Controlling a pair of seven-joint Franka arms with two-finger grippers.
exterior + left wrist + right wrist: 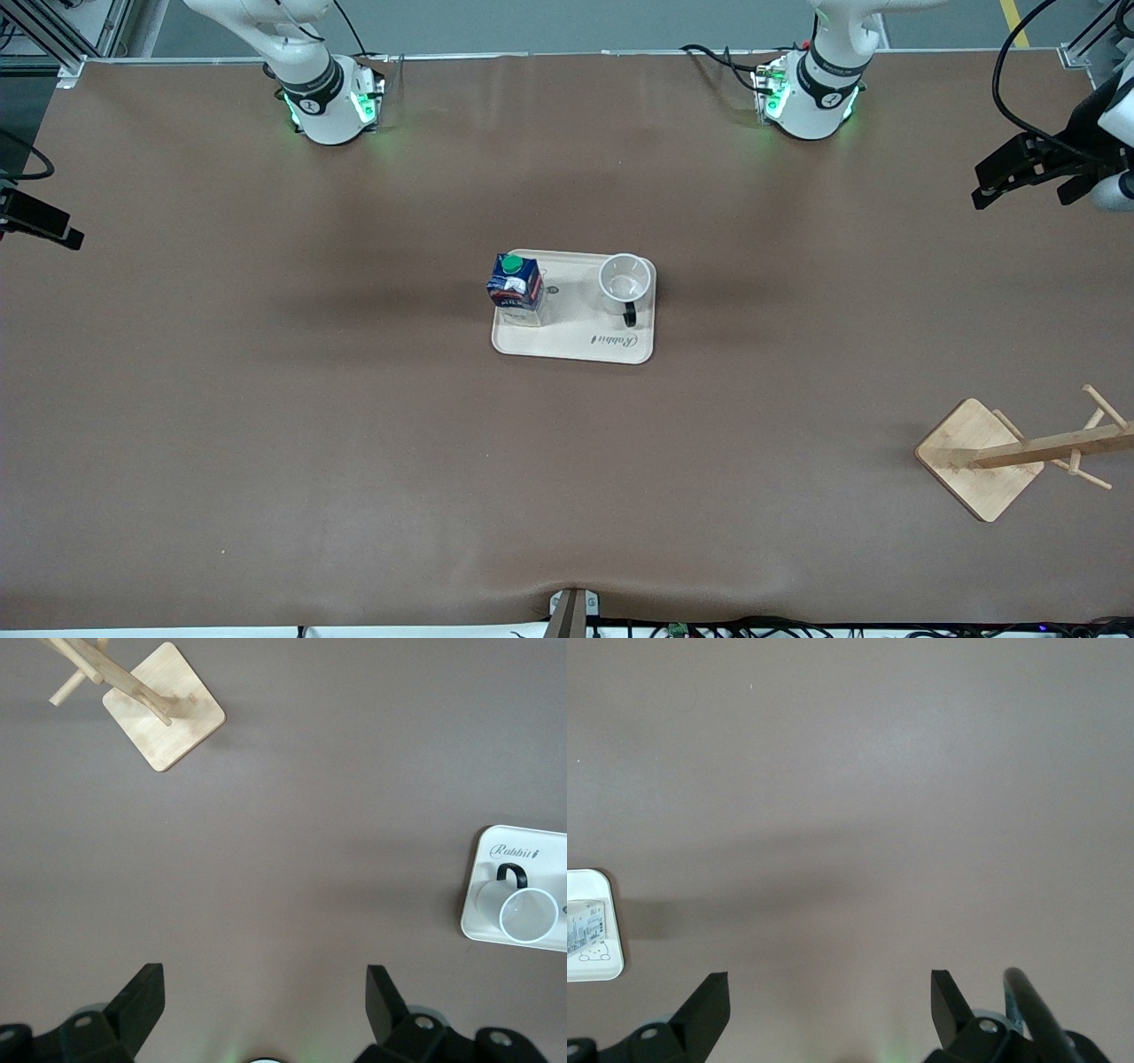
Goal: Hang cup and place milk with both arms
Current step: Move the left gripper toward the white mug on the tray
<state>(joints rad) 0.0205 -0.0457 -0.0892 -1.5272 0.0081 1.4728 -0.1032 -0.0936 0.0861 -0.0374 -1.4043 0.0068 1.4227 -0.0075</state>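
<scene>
Right hand point(828, 1010) hangs at the frame's edge, mid-upper height, at the right arm's end of the brown counter point(266, 399). Its fingers are spread wide and grasp nothing. Bare counter lies under it, and the right wrist view catches only a corner of the tray.

At frame centre is a cream rectangular tray point(576, 347). On its end toward the right arm stands the dark-blue and white milk carton with a green cap point(515, 282), upright. On the end toward the left arm is the small white cup with a black loop handle point(625, 282), mouth up, handle pointing at the front camera. Carton and cup are apart, not touching.

In the lower part of the frame, at the left arm's end, a wooden peg rack on a square base point(979, 461) stands well apart from the tray.

Left hand point(266, 1001) is in the upper part of the frame at the same end, released, wide and empty, over bare counter.

Judgement: nothing is started. The cup suits the left arm and the milk the right. Each must travel inward to the tray.
</scene>
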